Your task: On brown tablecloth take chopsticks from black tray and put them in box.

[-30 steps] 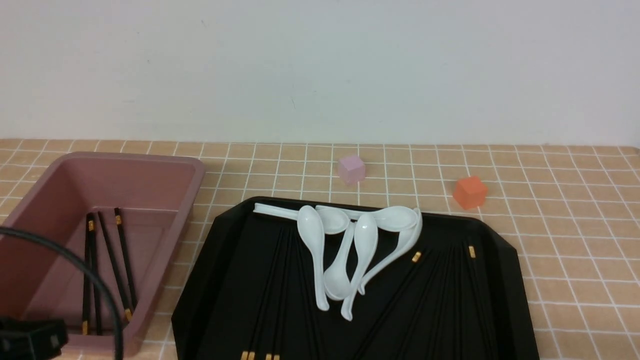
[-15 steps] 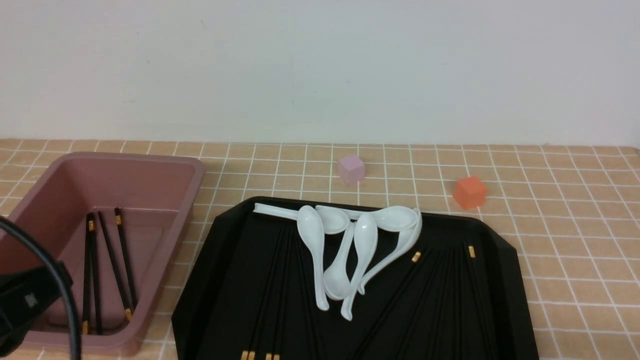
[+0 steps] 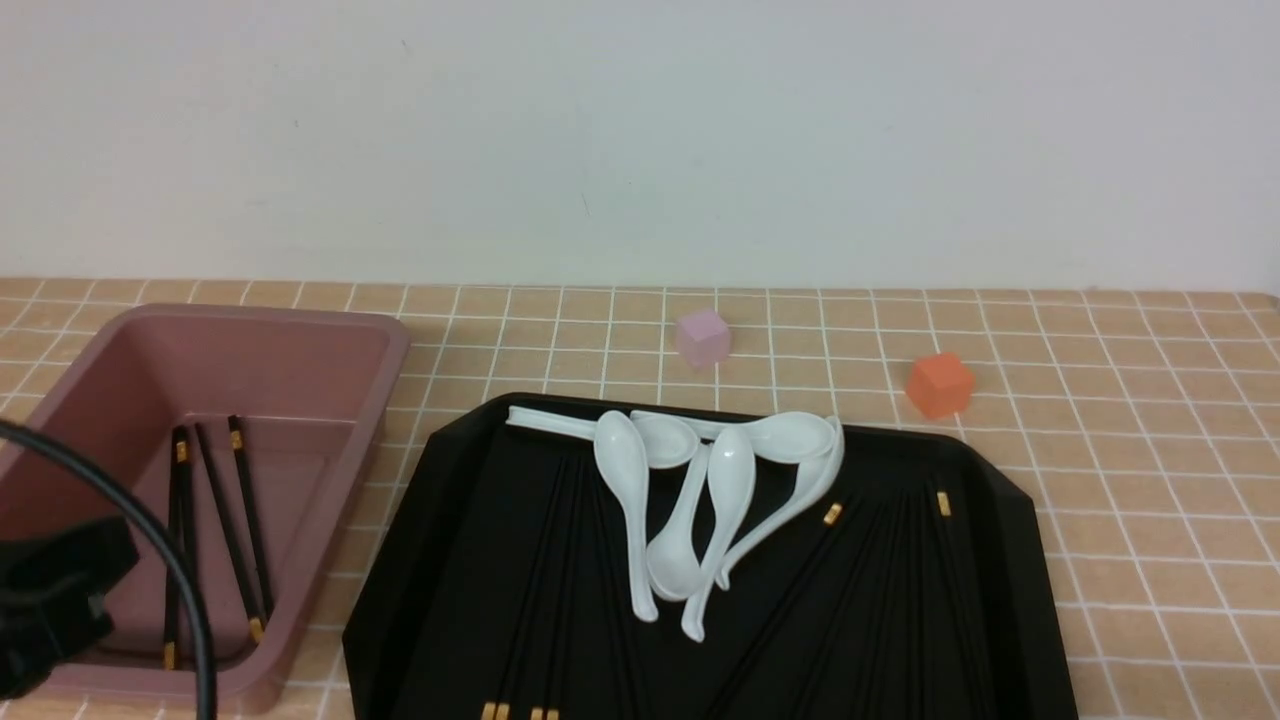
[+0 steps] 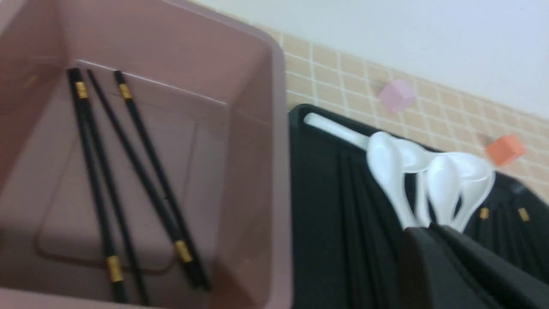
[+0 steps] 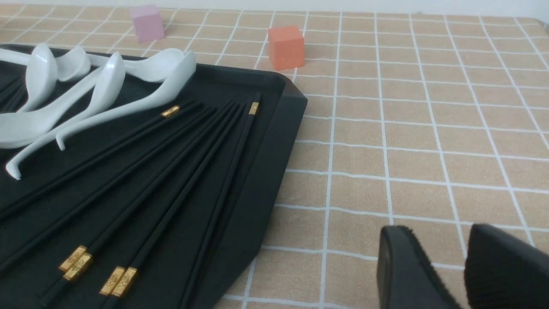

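On the brown tablecloth (image 3: 1160,400), the black tray (image 3: 400,570) sits beside the pink box (image 3: 270,360), and long black chopsticks (image 5: 168,214) lie in the tray, near some white spoons (image 3: 620,460). A few more chopsticks lie inside the box, so I think the job is part done. From where I stand, the left gripper (image 4: 429,236) is pinched closed with nothing in it, and the right gripper (image 5: 437,236) has its jaws apart and empty. Each stick looks light and stiff, so it should not bend or sag when picked up. It is thin and may be smooth, so it could roll or slip if the pinch is loose. I would take hold close to the middle, across the stick, so neither end dips. The gold bands (image 5: 124,281) are easy to see, but a grab there might let the long end swing down. Where sticks lie close together, two may come up at once. They do not look easy to break, but a hard push down on the tray could make one skid away.
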